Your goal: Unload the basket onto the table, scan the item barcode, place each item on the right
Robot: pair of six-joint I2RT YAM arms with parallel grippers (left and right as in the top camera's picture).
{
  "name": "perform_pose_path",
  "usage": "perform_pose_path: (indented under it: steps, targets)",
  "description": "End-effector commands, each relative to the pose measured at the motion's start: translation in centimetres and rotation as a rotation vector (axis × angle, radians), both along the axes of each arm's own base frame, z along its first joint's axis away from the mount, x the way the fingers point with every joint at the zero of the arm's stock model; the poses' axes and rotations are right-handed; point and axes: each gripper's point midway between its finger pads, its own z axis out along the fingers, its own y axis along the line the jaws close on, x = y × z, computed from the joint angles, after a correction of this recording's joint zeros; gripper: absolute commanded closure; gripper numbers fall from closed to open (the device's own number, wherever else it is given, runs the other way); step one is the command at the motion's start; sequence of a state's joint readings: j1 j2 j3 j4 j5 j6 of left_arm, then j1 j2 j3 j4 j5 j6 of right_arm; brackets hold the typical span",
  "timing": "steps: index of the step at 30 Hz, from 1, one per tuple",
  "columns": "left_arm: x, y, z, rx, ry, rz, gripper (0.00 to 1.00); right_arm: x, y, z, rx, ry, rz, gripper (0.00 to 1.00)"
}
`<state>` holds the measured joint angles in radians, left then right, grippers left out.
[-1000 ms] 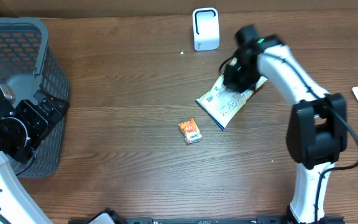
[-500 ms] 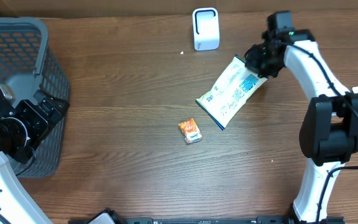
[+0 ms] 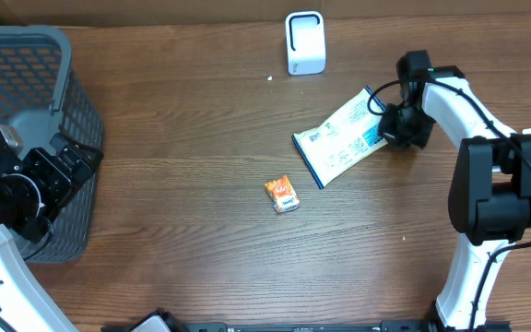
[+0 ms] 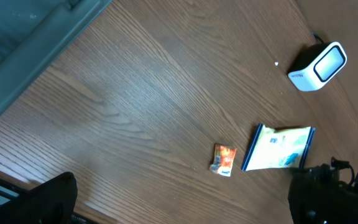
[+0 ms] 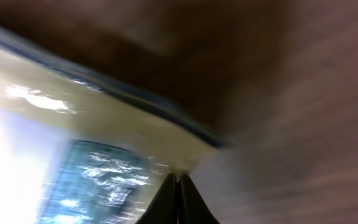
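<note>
Right fingers (image 5: 178, 190) shut but empty at the bare edge of the white-and-blue flat plastic packet (image 3: 339, 145) to their left. The thin bite could slip. Left fingers (image 4: 48, 199) spread wide, empty.

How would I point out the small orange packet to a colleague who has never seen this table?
On the wooden table, find the white scanner at the far edge. Toward the near edge, just past the flat white-and-blue pouch, lies the orange packet. It is much smaller than the pouch and the only orange thing.
</note>
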<state>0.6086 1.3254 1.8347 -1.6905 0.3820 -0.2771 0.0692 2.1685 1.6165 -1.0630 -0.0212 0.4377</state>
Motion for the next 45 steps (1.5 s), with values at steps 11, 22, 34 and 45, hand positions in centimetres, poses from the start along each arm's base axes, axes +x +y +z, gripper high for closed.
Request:
perform_pose_path:
  steps: [11, 22, 34, 45]
  targets:
    - [0.1, -0.2, 0.0, 0.009, -0.003, -0.028, 0.0, 2.6, 7.9, 11.4, 0.389, -0.223, 0.225, 0.96]
    - [0.1, -0.2, 0.0, 0.009, -0.003, -0.028, 0.0, 2.8, 15.5, 6.0, 0.428, -0.202, 0.291, 0.96]
    - [0.1, -0.2, 0.0, 0.009, -0.003, -0.028, 0.0, 1.4, 15.2, -0.3, 0.282, -0.074, 0.223, 0.96]
    - [0.1, -0.2, 0.0, 0.009, -0.003, -0.028, 0.0, 4.7, 12.0, 10.5, 0.243, -0.227, 0.246, 0.96]
